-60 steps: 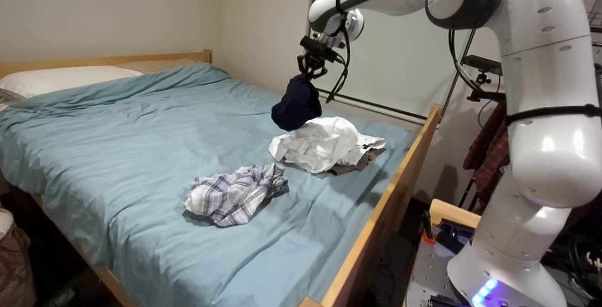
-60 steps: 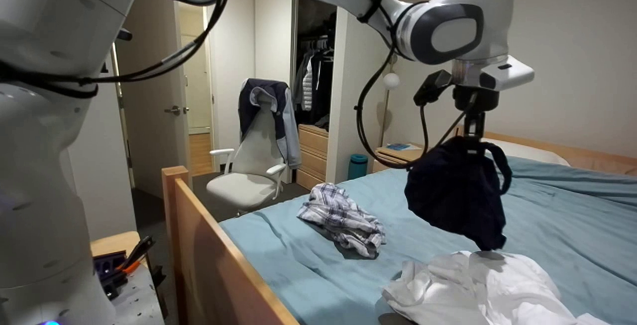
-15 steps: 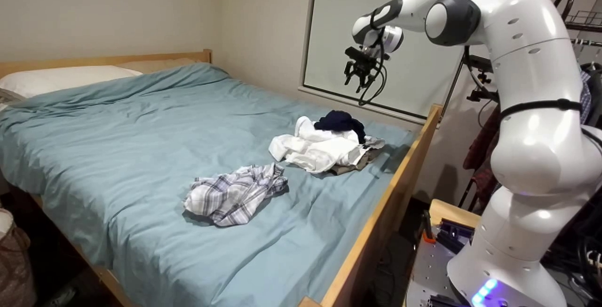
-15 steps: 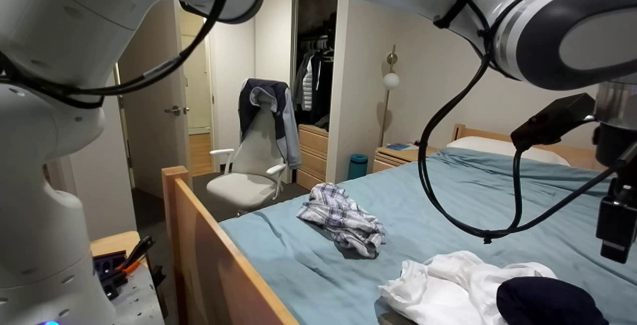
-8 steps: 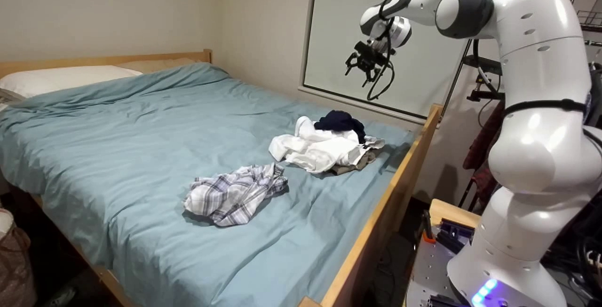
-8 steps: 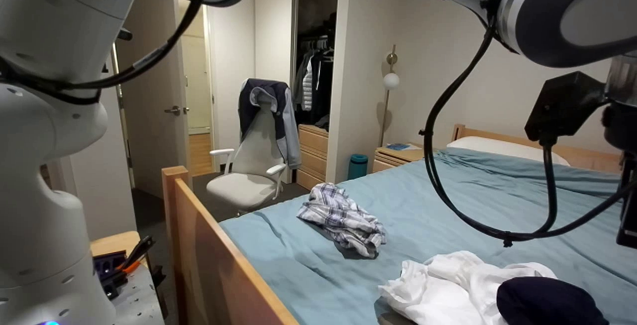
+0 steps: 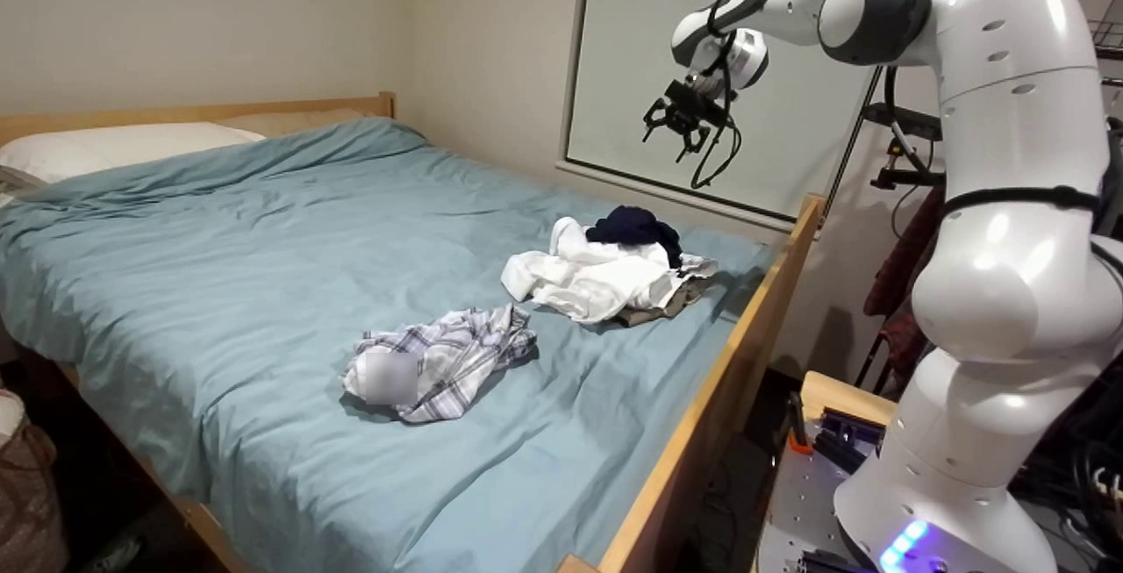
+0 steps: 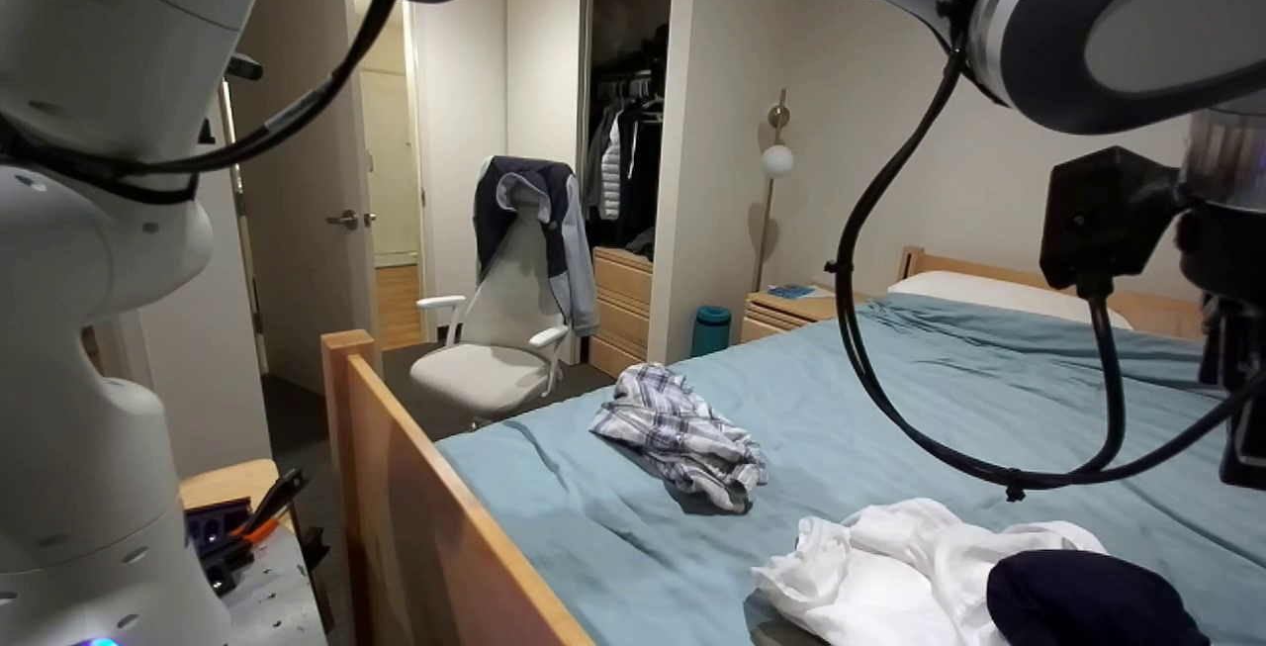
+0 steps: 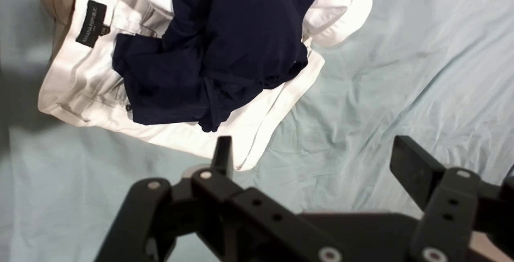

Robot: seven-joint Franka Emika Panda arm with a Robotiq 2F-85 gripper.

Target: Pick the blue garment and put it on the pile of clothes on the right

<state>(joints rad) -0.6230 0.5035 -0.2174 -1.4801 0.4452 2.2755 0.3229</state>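
The jaws stand wide apart with nothing between them, and the gripper (image 9: 315, 157) hangs clear above the bed (image 7: 263, 248). The blue garment (image 9: 245, 33) lies bunched on top of the pile of clothes (image 7: 588, 283), so the placing looks finished; at most, drawing the arm (image 7: 1018, 152) back seems left

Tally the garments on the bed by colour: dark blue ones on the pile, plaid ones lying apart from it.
Dark blue: 1, the blue garment on top of the pile of clothes
Plaid: 1, the plaid garment lying apart
Total: 2, not counting the pile's other layers, which overlap
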